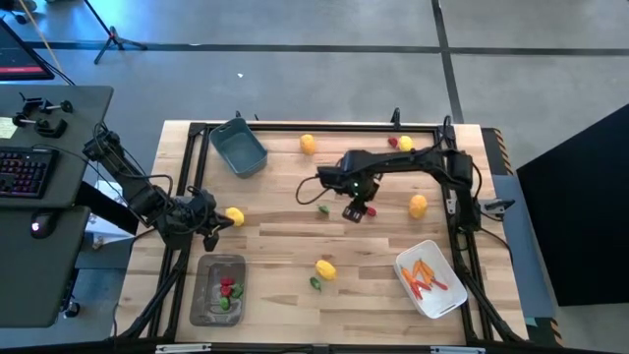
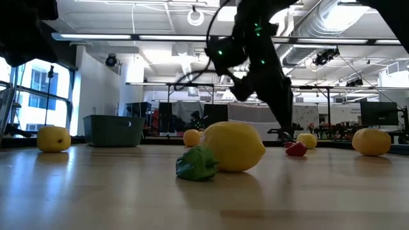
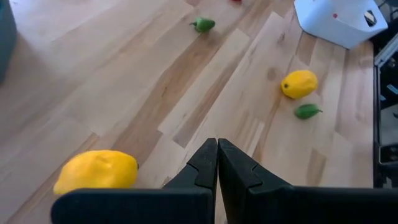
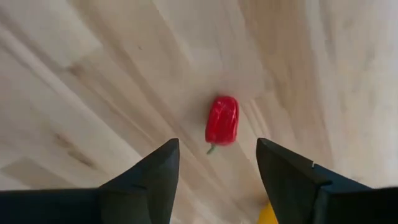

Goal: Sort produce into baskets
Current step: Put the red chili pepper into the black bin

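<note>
My right gripper point(image 4: 217, 149) is open and points down over the table's middle point(image 1: 355, 210). A small red pepper point(image 4: 222, 120) lies on the wood just past its fingertips, untouched; it also shows in the low view point(image 2: 295, 149). My left gripper point(image 3: 217, 152) is shut and empty at the table's left point(image 1: 209, 232), beside a yellow lemon point(image 3: 96, 171). The blue-grey tub point(image 1: 239, 147) stands at the far left. The grey tray point(image 1: 218, 290), near left, holds red and green pieces. The white tub point(image 1: 429, 278), near right, holds orange sticks.
Loose lemons lie at the far edge point(image 1: 308, 144) point(image 1: 405, 144), at the right point(image 1: 418, 206) and near the middle front point(image 1: 325, 268). Green pieces lie near the centre point(image 1: 323, 208) and at the front point(image 1: 315, 283). A red piece point(image 1: 392, 142) lies at the far edge.
</note>
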